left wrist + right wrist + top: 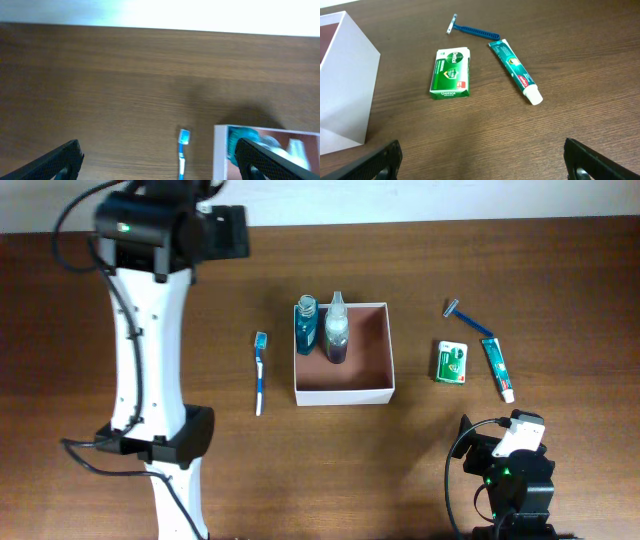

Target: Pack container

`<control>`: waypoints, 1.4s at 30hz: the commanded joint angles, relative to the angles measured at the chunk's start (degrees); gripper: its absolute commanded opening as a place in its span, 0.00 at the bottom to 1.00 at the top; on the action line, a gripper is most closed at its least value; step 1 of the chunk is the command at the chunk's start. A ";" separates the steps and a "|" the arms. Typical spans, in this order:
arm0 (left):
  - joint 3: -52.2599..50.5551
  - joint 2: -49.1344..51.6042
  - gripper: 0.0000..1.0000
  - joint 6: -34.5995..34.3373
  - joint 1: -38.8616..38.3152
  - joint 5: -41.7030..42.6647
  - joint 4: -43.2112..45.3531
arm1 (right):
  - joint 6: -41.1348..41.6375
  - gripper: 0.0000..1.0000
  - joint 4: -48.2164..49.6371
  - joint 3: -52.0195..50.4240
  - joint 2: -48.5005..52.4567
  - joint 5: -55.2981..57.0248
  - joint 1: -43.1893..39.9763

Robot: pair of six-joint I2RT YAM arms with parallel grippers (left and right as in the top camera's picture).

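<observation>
The container [345, 394], a square white-walled box with a pinkish-brown inside, sits mid-table. A blue bottle [306, 323] and a clear bottle with purple liquid [336, 330] stand in its left part. A blue toothbrush [260, 372] lies to its left. A blue razor [468, 318], a green packet [451, 362] and a toothpaste tube [497, 367] lie to its right. My left gripper [157, 147] is open and empty, high above the toothbrush [183, 150] and the container's corner [220, 155]. My right gripper [481, 145] is open and empty, short of the packet [451, 73], toothpaste [516, 71] and razor [472, 31].
The left arm [150, 350] stretches up the table's left side. The right arm [510, 465] is folded at the front right. The container's wall [345, 90] stands at the left of the right wrist view. The table's far edge [400, 222] runs along the top.
</observation>
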 commanded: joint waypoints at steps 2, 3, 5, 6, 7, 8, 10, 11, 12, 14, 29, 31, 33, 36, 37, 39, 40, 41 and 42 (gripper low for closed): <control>-1.81 -1.16 0.99 -0.11 5.77 1.44 -0.24 | 0.26 0.99 0.15 -0.17 -0.42 0.72 0.22; -2.45 -1.16 0.99 -0.11 7.02 1.64 -0.24 | 0.26 0.99 0.15 -0.17 -0.42 0.72 0.22; -4.20 -1.16 0.99 -0.13 9.27 2.73 -0.24 | 0.26 0.99 0.15 -0.17 -0.42 0.72 0.22; -5.33 -1.16 1.00 -0.13 10.34 3.96 -0.24 | 0.26 0.99 0.15 -0.17 -0.42 0.72 0.22; -6.64 -1.16 1.00 -0.13 11.30 5.57 -0.22 | 0.26 0.99 0.15 -0.17 -0.42 0.72 0.22; -7.98 -1.16 0.99 -0.13 12.07 6.99 -0.24 | 0.28 0.99 0.17 -0.17 -0.42 0.72 0.22; -11.32 -1.16 0.99 -0.13 13.66 9.86 -0.24 | 0.35 0.99 1.01 -0.17 -0.42 0.63 0.22; -13.14 -1.16 1.00 -0.13 14.32 10.58 -0.24 | 0.68 0.99 1.25 -0.17 -0.42 0.07 0.22; -14.67 -1.16 1.00 -0.15 14.84 10.71 -0.22 | 0.74 0.99 1.25 -0.17 -0.42 -1.09 0.22; -17.68 -1.16 0.99 -0.13 15.89 10.69 -0.22 | 0.79 0.99 1.27 -0.17 -0.42 -4.98 0.22; -23.58 -1.14 0.99 -0.11 17.14 11.08 -0.24 | -1.95 0.99 3.63 8.68 0.11 -28.46 0.26; -24.28 -1.14 0.99 -0.11 17.14 11.08 -0.24 | -2.58 0.99 2.73 14.10 2.12 -27.12 0.26; -25.53 -1.14 1.00 -0.13 17.14 11.08 -0.24 | -2.64 0.99 -1.81 21.66 7.67 -21.40 0.24; -27.47 -1.14 1.00 -0.13 17.14 11.08 -0.24 | -5.22 0.99 -10.03 31.58 19.34 -15.91 0.24; -28.06 -1.14 0.99 -0.13 17.14 11.08 -0.24 | -7.21 0.99 -14.14 35.80 24.96 -16.04 0.20; -29.05 -1.14 0.99 -0.11 17.14 11.08 -0.24 | -9.57 0.99 -22.03 43.54 34.93 -16.39 0.20; -29.33 -1.14 0.99 -0.11 17.14 11.08 -0.24 | -9.79 0.99 -26.01 47.43 39.67 -16.59 0.22; -29.64 -1.14 0.99 -0.11 17.14 11.08 -0.24 | -9.68 0.99 -29.94 51.19 44.15 -16.85 0.22; -29.75 -1.14 0.99 -0.13 17.16 11.08 -0.24 | -9.70 0.99 -33.53 54.71 48.06 -17.11 0.22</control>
